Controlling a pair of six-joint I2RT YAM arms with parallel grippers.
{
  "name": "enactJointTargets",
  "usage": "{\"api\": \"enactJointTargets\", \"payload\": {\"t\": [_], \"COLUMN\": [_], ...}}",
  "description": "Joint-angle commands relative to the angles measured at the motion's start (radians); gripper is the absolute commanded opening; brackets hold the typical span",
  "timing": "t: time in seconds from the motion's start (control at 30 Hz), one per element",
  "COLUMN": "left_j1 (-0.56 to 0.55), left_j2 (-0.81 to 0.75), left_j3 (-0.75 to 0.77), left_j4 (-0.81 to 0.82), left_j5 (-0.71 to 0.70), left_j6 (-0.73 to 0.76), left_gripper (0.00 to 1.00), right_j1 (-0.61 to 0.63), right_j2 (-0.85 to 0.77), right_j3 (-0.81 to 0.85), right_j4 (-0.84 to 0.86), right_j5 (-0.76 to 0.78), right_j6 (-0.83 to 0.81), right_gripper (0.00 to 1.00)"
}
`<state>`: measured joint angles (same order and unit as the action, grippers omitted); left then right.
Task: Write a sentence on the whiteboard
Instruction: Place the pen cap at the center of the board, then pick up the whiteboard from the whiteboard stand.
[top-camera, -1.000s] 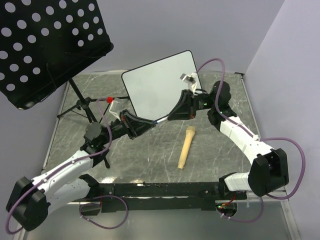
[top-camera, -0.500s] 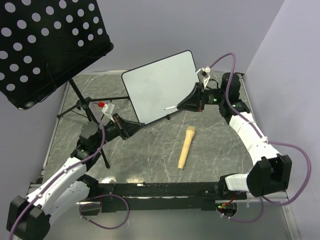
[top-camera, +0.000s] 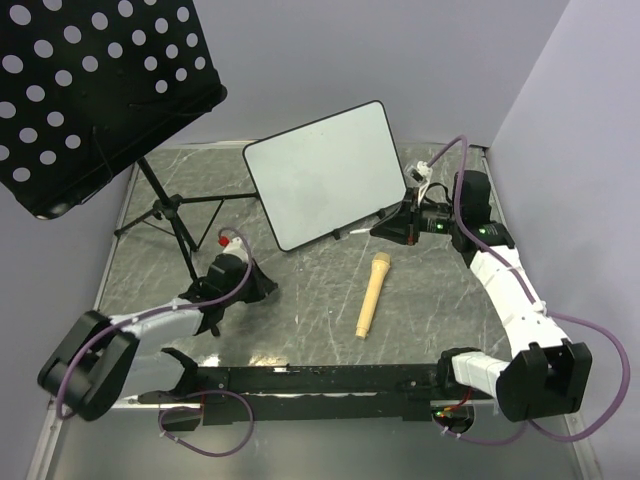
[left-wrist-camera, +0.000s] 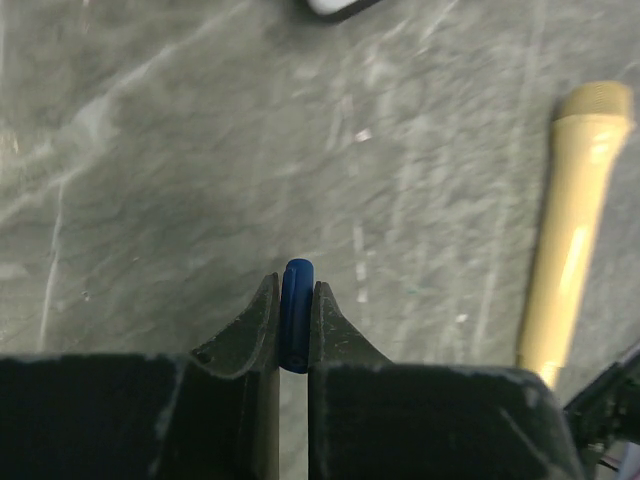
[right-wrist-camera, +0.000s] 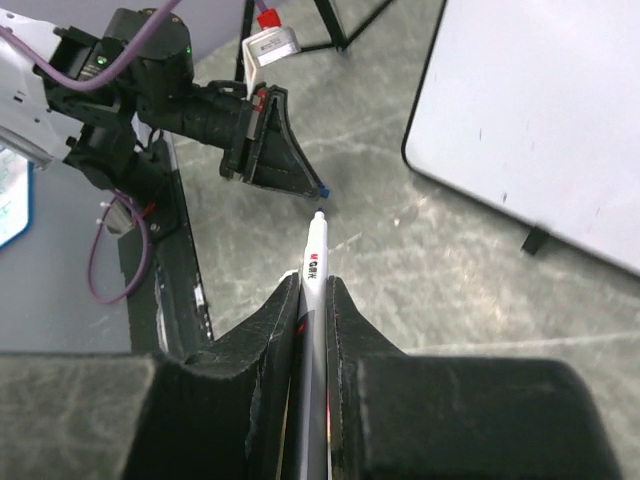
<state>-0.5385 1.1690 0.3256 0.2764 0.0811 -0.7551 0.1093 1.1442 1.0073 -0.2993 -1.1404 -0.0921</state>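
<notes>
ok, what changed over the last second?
The grippers pulled apart. The left gripper, shut on the blue cap, drew back toward its base. The right gripper, shut on the uncapped marker, retreated right, away from the whiteboard. The whiteboard, still blank, and the tan microphone stayed put.

whiteboard (top-camera: 325, 172): rear centre | microphone (top-camera: 371, 295): before it | stand (top-camera: 88, 90): left
</notes>
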Motion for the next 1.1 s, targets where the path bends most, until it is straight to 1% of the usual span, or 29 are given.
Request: {"api": "enactJointTargets", "payload": {"t": [0.0,0.03,0.13,0.17,0.2,0.23,0.27,0.33,0.4,0.43,0.5,0.53,0.57,0.6,0.63,0.67,0.7,0.73,0.77,0.87,0.9,0.93,0.97,1.0,1.03,1.07], "left_j1": [-0.008,-0.009,-0.018,-0.02,-0.021,-0.024,-0.025,-0.026,-0.026,-0.028,-0.026,-0.026,-0.026,-0.028,-0.017,-0.008,0.006,0.044,0.064,0.121,0.133,0.164,0.182,0.202,0.234,0.248], "left_j2": [0.089,0.099,0.101,0.086,0.078,0.069,0.054,0.031,0.015,-0.005,-0.034,-0.066,-0.081,-0.095,-0.107,-0.104,-0.097,-0.066,-0.046,0.058,0.085,0.145,0.177,0.205,0.256,0.279], "left_j3": [-0.025,-0.023,-0.023,-0.025,-0.025,-0.028,-0.026,-0.026,-0.023,-0.022,-0.014,-0.01,0.009,0.022,0.035,0.068,0.087,0.105,0.146,0.229,0.252,0.275,0.326,0.351,0.368,0.392], "left_j4": [0.188,0.173,0.139,0.109,0.093,0.08,0.055,0.029,0.0,-0.009,-0.037,-0.045,-0.051,-0.048,-0.03,-0.017,-0.008,0.033,0.041,0.098,0.104,0.109,0.104,0.101,0.11,0.139], "left_j5": [-0.007,-0.018,-0.073,-0.078,-0.116,-0.127,-0.138,-0.158,-0.164,-0.164,-0.161,-0.147,-0.138,-0.126,-0.104,-0.045,-0.014,0.034,0.067,0.098,0.101,0.106,0.111,0.123,0.138,0.149], "left_j6": [0.005,0.0,-0.013,-0.024,-0.03,-0.036,-0.041,-0.049,-0.055,-0.056,-0.056,-0.052,-0.04,-0.023,0.037,0.069,0.098,0.156,0.18,0.255,0.258,0.251,0.243,0.235,0.223,0.215], "left_gripper": [0.04,0.06,0.15,0.24,0.29,0.32,0.37,0.45,0.49,0.53,0.57,0.62,0.66,0.7,0.75,0.76,0.76,0.81,0.81,0.82,0.82,0.82,0.83,0.86,0.92,0.92], "right_j1": [-0.016,-0.016,-0.017,-0.017,-0.017,-0.019,-0.019,-0.019,-0.017,-0.019,-0.019,-0.019,-0.019,-0.019,-0.019,-0.019,-0.019,-0.019,-0.019,-0.019,-0.019,-0.019,-0.019,-0.019,-0.019,-0.019], "right_j2": [0.006,0.006,0.006,0.006,0.008,0.008,0.011,0.012,0.017,0.015,0.012,0.009,0.008,0.006,0.005,0.008,0.008,0.015,0.017,0.015,0.015,0.012,0.011,0.011,0.009,0.009], "right_j3": [-0.021,-0.024,-0.027,-0.029,-0.03,-0.032,-0.033,-0.033,-0.03,-0.03,-0.033,-0.035,-0.036,-0.038,-0.038,-0.038,-0.036,-0.035,-0.033,-0.038,-0.038,-0.041,-0.042,-0.042,-0.044,-0.045], "right_j4": [0.0,-0.003,-0.003,-0.001,0.0,0.002,0.006,0.003,-0.003,-0.004,0.0,0.0,-0.001,-0.001,-0.001,-0.003,-0.009,-0.011,-0.014,-0.012,-0.011,-0.008,-0.008,-0.008,-0.006,-0.001], "right_j5": [-0.019,-0.021,-0.027,-0.033,-0.038,-0.039,-0.041,-0.045,-0.05,-0.05,-0.051,-0.05,-0.051,-0.053,-0.053,-0.058,-0.062,-0.071,-0.074,-0.082,-0.084,-0.085,-0.091,-0.093,-0.094,-0.097], "right_j6": [-0.041,-0.046,-0.052,-0.052,-0.051,-0.047,-0.047,-0.051,-0.052,-0.055,-0.052,-0.055,-0.058,-0.061,-0.064,-0.067,-0.07,-0.074,-0.075,-0.075,-0.074,-0.072,-0.072,-0.072,-0.07,-0.069], "right_gripper": [0.0,0.0,0.0,0.0,0.0,0.0,0.0,0.0,0.0,0.0,0.0,0.0,0.0,0.0,0.0,0.0,0.0,0.0,0.0,0.0,0.0,0.0,0.0,0.0,0.0,0.0]}}
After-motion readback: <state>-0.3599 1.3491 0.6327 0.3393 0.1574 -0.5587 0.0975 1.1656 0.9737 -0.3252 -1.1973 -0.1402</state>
